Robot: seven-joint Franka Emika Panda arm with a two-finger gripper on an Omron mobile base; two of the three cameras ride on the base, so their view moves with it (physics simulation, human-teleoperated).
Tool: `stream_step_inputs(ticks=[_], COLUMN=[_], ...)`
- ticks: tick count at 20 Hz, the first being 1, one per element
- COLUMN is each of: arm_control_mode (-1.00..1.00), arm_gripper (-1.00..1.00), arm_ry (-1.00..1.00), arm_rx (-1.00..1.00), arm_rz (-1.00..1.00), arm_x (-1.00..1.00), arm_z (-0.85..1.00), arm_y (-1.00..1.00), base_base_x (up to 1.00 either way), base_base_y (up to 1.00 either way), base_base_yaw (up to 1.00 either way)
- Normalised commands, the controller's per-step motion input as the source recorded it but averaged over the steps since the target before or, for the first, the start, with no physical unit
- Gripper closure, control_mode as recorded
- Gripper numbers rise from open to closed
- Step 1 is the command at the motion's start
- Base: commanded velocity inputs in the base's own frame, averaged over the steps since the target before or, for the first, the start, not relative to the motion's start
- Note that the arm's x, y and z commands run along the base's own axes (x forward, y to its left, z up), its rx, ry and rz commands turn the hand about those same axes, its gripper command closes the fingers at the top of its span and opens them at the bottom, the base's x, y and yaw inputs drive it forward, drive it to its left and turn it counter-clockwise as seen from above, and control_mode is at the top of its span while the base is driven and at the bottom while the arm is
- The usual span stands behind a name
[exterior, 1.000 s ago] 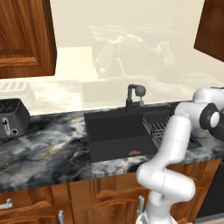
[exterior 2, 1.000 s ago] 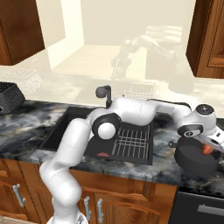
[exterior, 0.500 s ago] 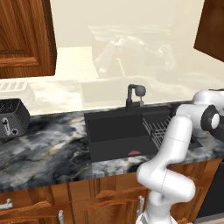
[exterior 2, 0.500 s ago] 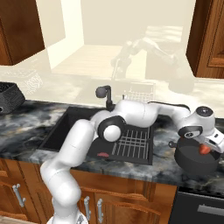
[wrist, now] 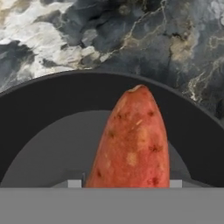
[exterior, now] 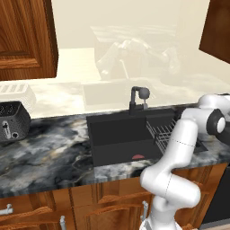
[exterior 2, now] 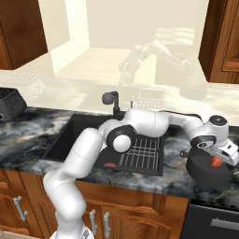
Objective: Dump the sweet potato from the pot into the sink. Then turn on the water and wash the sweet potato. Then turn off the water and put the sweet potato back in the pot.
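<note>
**Progress.** Every step of the task but the last is judged complete. The sink [exterior: 117, 134] has already been left by the sweet potato [wrist: 133, 144], which is seen over the floor of the pot [exterior 2: 205, 173], its tip lying across the far wall in the hand view. The pot is stood on the counter [exterior: 54, 148] to the right of the sink, well apart from the basin. No water is seen at the faucet [exterior: 139, 99]. Left to do: the lowering of the sweet potato into the pot and its release.

**Gripper** [wrist: 125, 183]. It is held over the pot, its jaws partly closed with one tip at each flank of the sweet potato. A grip on it is judged to be made, as the lump appears at rim height in the right base view.

**Count, largest first.**
- Counter, dark marbled: one.
- Sink, black, sunk in the counter: one.
- Wire rack [exterior 2: 142, 150], in the right part of the basin: one.
- Pot, black and round: one.
- Toaster [exterior: 12, 120], at the far left of the counter: one.
- Faucet, black, behind the basin: one.
- Sweet potato, orange-red: one.
- Flat red sliver [exterior: 138, 157], at the near edge of the basin floor: one (not the task's thing).
</note>
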Motion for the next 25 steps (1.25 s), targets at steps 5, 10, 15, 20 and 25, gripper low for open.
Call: stream_step_inputs(ticks=[5, 10, 15, 20, 25], arm_control_mode=[-1.0, -1.0, -1.0, -1.0, -1.0], arm_gripper=[-1.0, -1.0, -1.0, -1.0, -1.0], arm_ry=[0.05, 0.01, 0.0, -0.04, -0.07], arm_rx=[0.03, 0.02, 0.02, 0.03, 0.02], arm_rz=[0.0, 0.0, 0.0, 0.0, 0.0], arm_x=[0.02, 0.02, 0.02, -0.17, -0.45], arm_z=[-0.1, 0.0, 0.0, 0.48, 0.71], arm_y=[0.14, 0.0, 0.0, 0.02, 0.08], base_base_x=[0.0, 0.0, 0.0, 0.0, 0.0], base_base_y=[0.0, 0.0, 0.0, 0.0, 0.0], base_base_yaw=[0.0, 0.0, 0.0, 0.0, 0.0])
